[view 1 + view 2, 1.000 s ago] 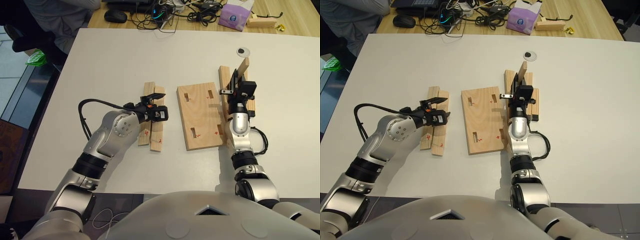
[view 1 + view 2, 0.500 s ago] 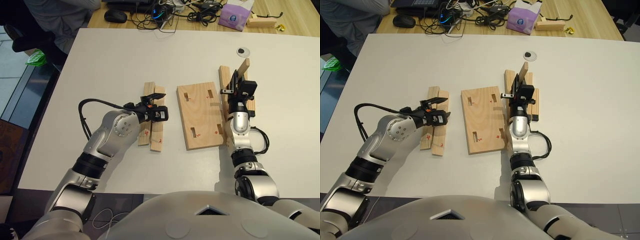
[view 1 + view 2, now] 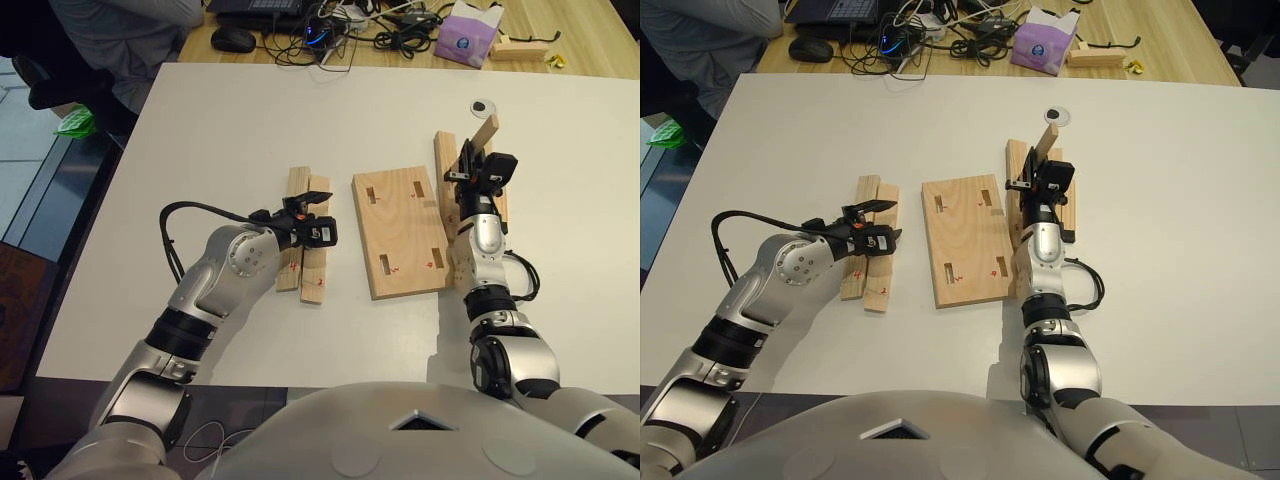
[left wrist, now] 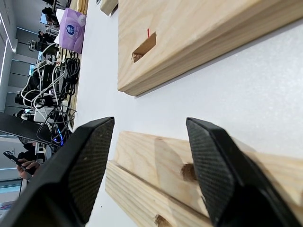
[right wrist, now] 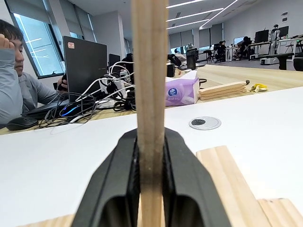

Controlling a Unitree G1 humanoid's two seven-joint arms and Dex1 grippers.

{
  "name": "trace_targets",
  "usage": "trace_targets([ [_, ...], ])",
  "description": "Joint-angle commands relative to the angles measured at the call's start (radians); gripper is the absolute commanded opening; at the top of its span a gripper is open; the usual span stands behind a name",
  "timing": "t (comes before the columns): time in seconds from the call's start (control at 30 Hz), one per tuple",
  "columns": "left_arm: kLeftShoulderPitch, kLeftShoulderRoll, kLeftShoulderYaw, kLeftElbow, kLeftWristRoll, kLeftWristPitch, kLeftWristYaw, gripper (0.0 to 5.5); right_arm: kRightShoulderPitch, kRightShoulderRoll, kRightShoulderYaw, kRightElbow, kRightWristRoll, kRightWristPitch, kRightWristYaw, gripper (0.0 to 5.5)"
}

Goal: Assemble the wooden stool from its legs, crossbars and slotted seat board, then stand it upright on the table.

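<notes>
The slotted seat board [image 3: 405,230] lies flat at the table's middle. To its left is a stack of wooden legs and crossbars [image 3: 303,255] with red marks. My left gripper [image 3: 312,218] hovers open over that stack's far end; in the left wrist view its fingers [image 4: 90,161] stand on either side of a piece [image 4: 156,156]. Right of the board lies a second stack of pieces [image 3: 442,160]. Above it my right gripper [image 3: 472,168] is shut on a thin wooden stick [image 3: 484,135], held tilted upward. In the right wrist view the stick [image 5: 150,94] stands between the pads [image 5: 118,179].
A round grommet [image 3: 485,104] sits in the tabletop beyond the stick. Behind the table, another desk carries a purple tissue box [image 3: 460,20], tangled cables [image 3: 340,20], a mouse [image 3: 233,39] and spare wood strips [image 3: 520,47]. Bare white table surrounds both stacks.
The head camera has tipped slightly. My right gripper has carried the stick a little down and away from me. The left arm has kept still.
</notes>
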Motion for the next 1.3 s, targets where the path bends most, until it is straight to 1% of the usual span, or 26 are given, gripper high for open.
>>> trace_targets([
  [0.03, 0.011, -0.009, -0.006, 0.006, 0.004, 0.015, 0.002, 2.81, 0.114, 0.014, 0.027, 0.062, -0.047, 0.117, -0.04, 0.38],
  [0.07, 0.012, -0.01, -0.007, 0.009, 0.005, 0.015, 0.004, 2.81, 0.117, 0.01, 0.03, 0.041, -0.063, 0.095, -0.054, 0.68],
  [0.13, 0.018, -0.013, -0.007, 0.009, 0.008, 0.019, 0.01, 2.81, 0.118, 0.004, 0.037, -0.009, -0.081, 0.058, -0.068, 1.05],
  [0.2, 0.02, -0.021, -0.012, 0.012, 0.012, 0.023, 0.018, 2.81, 0.129, -0.009, 0.047, -0.114, -0.114, 0.035, -0.095, 1.43],
  [0.27, 0.021, -0.031, -0.016, 0.01, 0.013, 0.03, 0.025, 2.81, 0.154, -0.028, 0.053, -0.308, -0.149, 0.049, -0.122, 1.7],
  [0.3, 0.022, -0.036, -0.017, 0.01, 0.014, 0.033, 0.03, 2.81, 0.16, -0.035, 0.051, -0.414, -0.152, 0.08, -0.126, 1.91],
  [0.33, 0.025, -0.042, -0.019, 0.013, 0.017, 0.037, 0.037, 2.81, 0.155, -0.045, 0.048, -0.524, -0.142, 0.131, -0.121, 2.23],
  [0.43, 0.029, -0.062, -0.025, 0.022, 0.023, 0.051, 0.061, 2.81, 0.073, -0.085, 0.036, -0.782, -0.101, 0.298, -0.106, 2.23],
  [0.53, 0.029, -0.081, -0.031, 0.029, 0.029, 0.063, 0.079, 2.81, -0.105, -0.142, 0.002, -0.913, -0.067, 0.479, -0.113, 2.23],
  [0.63, 0.026, -0.098, -0.038, 0.037, 0.033, 0.067, 0.09, 2.81, -0.337, -0.219, -0.048, -0.861, -0.019, 0.657, -0.104, 2.23],
  [0.7, 0.024, -0.105, -0.042, 0.038, 0.033, 0.071, 0.094, 2.81, -0.394, -0.23, -0.052, -0.776, 0.028, 0.789, -0.071, 2.23],
  [0.8, 0.033, -0.11, -0.044, 0.03, 0.031, 0.077, 0.094, 2.81, -0.315, -0.206, -0.049, -0.664, 0.033, 0.934, -0.088, 2.23],
  [0.87, 0.047, -0.108, -0.045, 0.018, 0.03, 0.082, 0.092, 2.81, -0.206, -0.182, -0.043, -0.493, 0.034, 1.012, -0.073, 2.23],
  [0.93, 0.051, -0.11, -0.047, 0.011, 0.029, 0.085, 0.092, 2.81, -0.132, -0.18, -0.024, -0.339, 0.01, 1.019, -0.054, 2.23],
  [1.0, 0.048, -0.109, -0.045, 0.013, 0.026, 0.086, 0.093, 2.81, -0.104, -0.183, -0.017, -0.292, 0.0, 0.999, -0.053, 2.23],
  [1.13, 0.044, -0.11, -0.04, 0.023, 0.026, 0.086, 0.1, 2.81, -0.128, -0.178, -0.019, -0.334, -0.001, 0.926, -0.07, 2.23],
  [1.23, 0.038, -0.117, -0.043, 0.032, 0.026, 0.086, 0.106, 2.81, -0.145, -0.154, -0.034, -0.434, 0.024, 0.824, -0.068, 2.23],
  [1.3, 0.043, -0.118, -0.046, 0.031, 0.026, 0.086, 0.108, 2.81, -0.157, -0.124, -0.055, -0.544, 0.082, 0.733, -0.037, 2.23],
])
